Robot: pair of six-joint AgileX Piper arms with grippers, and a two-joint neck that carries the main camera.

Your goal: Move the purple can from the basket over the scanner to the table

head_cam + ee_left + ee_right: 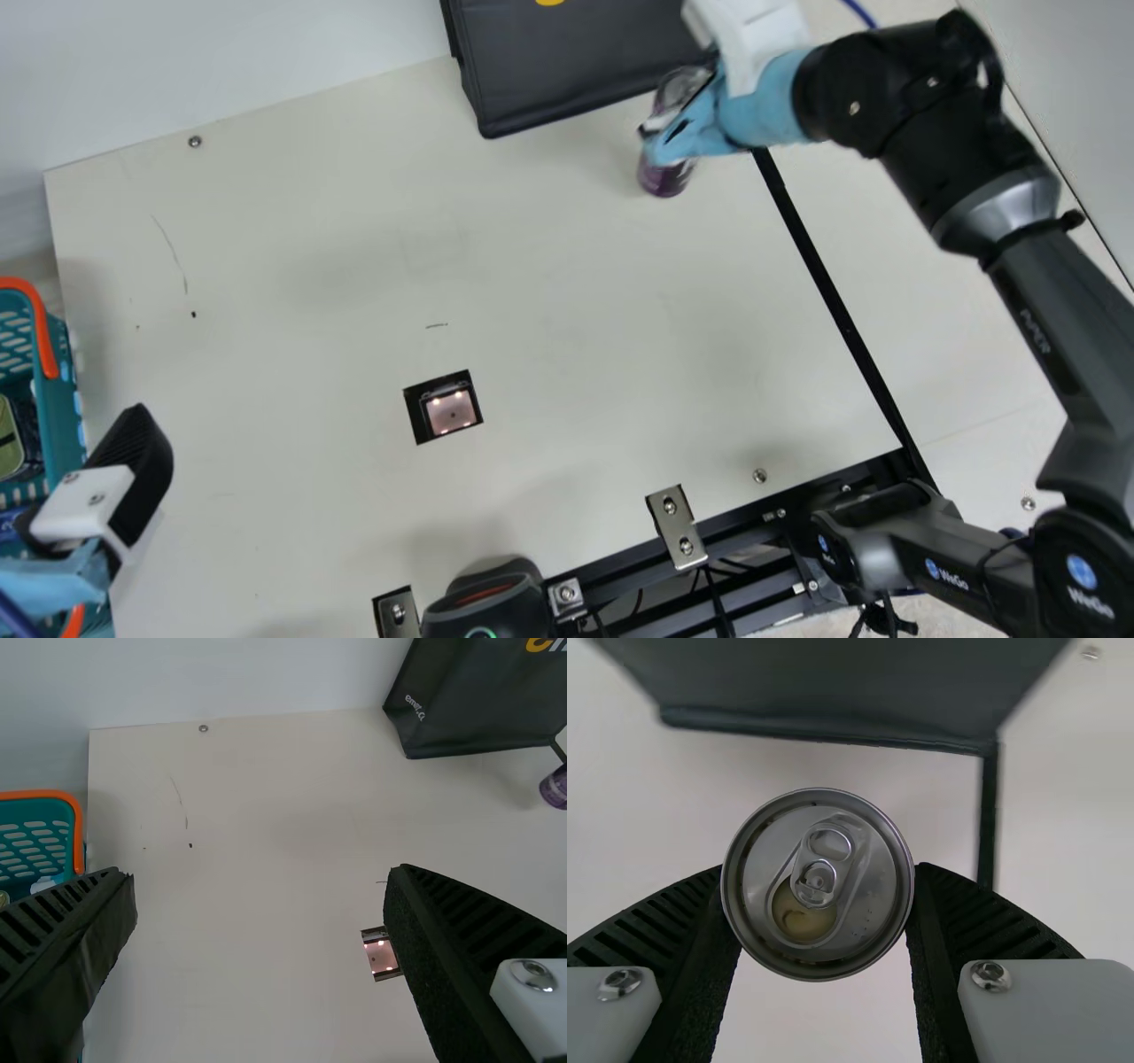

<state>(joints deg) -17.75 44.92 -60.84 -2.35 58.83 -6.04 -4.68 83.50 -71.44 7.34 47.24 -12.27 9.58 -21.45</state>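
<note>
Basket (55, 399), teal with an orange handle (40, 328), sits at the left edge of our scene, cut off by the main view. Inside it we make out a dark thing with an olive-green face (11, 439) and, nearer, something blue (11, 525); in our left wrist view a bit of white (42, 884) shows in there too. At the far side, right of the middle, we see a black bag (576, 62); what it may contain is hidden from us.

The purple can (663, 180) is at the far right, close by the bag's near side, clamped between the two fingers of our right gripper (671, 124). It looks roughly upright: its long axis runs up from the table (310, 257), lid (771, 877) on top and base down, though we can't tell whether that base touches. The pull tab (824, 864) lies slantwise, its ring end towards the bag and the drinking mouth (802, 917) on the side away from it.

Our left gripper (84, 505) hangs near and left, by the basket's right side, its fingers wide apart with nothing between them. Between the two grippers, the scanner (450, 410) is sunk in the tabletop, nearer to us than the can and left of it, its window lit pinkish.
</note>
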